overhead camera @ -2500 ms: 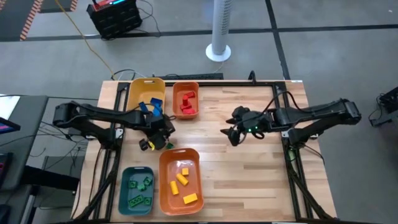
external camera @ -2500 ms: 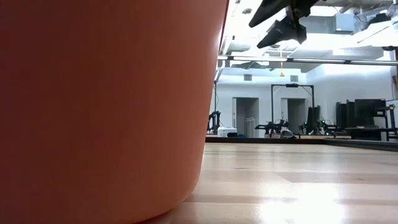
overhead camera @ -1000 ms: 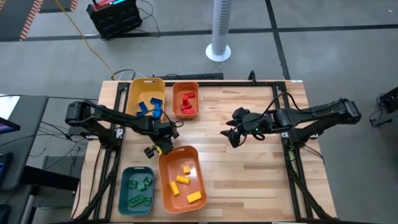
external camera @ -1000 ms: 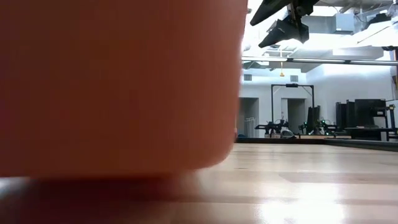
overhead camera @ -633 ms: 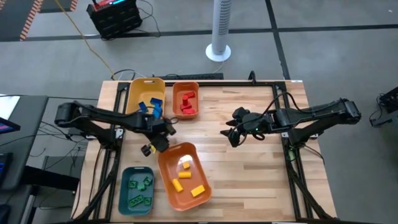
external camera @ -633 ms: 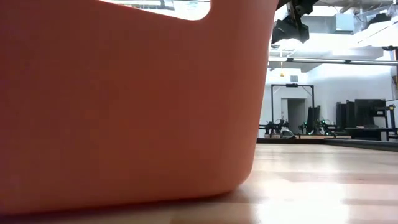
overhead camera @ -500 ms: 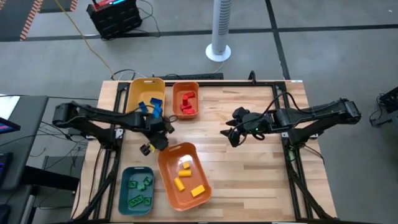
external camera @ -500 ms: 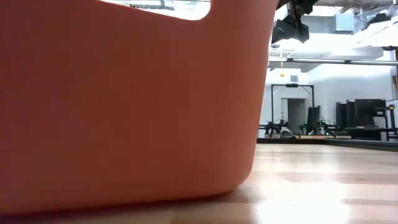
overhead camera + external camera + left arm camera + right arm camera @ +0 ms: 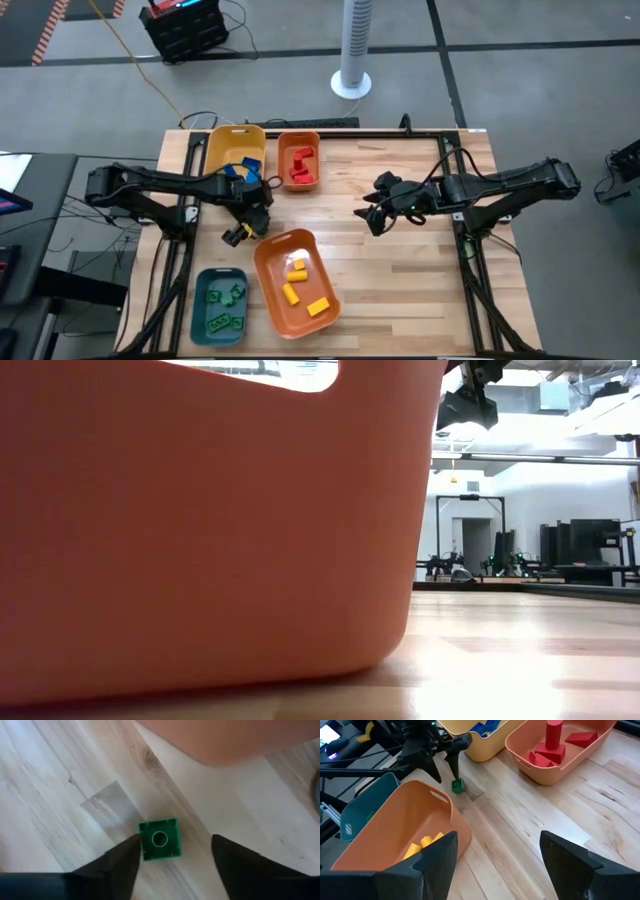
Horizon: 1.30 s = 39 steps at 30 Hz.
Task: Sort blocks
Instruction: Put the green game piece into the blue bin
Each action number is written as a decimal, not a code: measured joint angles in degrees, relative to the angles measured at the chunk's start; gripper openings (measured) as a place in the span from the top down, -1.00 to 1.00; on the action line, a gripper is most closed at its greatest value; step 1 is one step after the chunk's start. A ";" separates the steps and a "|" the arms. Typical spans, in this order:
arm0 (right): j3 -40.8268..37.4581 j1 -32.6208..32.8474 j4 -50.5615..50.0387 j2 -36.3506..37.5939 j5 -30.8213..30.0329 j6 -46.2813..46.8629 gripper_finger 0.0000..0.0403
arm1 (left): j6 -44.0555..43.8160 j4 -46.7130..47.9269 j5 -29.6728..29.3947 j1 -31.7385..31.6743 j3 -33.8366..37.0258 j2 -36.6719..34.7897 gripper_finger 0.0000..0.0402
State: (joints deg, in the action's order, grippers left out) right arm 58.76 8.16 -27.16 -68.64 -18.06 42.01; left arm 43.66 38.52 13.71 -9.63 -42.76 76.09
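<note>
A small green block [image 9: 159,839] lies flat on the table, hollow underside up, just off the far left corner of the orange bin [image 9: 293,283] that holds yellow blocks [image 9: 296,280]. The green block also shows in the right wrist view [image 9: 458,785]. My left gripper [image 9: 175,840] hangs open just above it, one finger on either side, touching nothing. In the high view the left gripper [image 9: 245,225] hides the block. My right gripper [image 9: 375,215] is open and empty above the middle of the table.
A yellow bin [image 9: 237,155] with blue blocks and an orange bin [image 9: 299,160] with red blocks stand at the far edge. A teal bin [image 9: 220,305] with green blocks stands near left. The orange bin's wall [image 9: 200,530] fills most of the low view. Bare wood lies to the right.
The orange bin with yellow blocks has turned on the table: its near end has swung toward the right edge, and the yellow blocks have slid inside it. My left gripper has drawn back a little toward the far left, away from the bin's far corner.
</note>
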 joint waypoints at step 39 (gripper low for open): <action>0.00 0.12 1.09 0.00 -1.54 1.59 -0.44 | -0.21 -9.63 -9.43 3.93 3.23 6.51 -0.04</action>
State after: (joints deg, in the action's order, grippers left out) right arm 58.76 8.28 -26.06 -68.64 -19.60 43.59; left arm 43.45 28.90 4.28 -5.69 -39.53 82.61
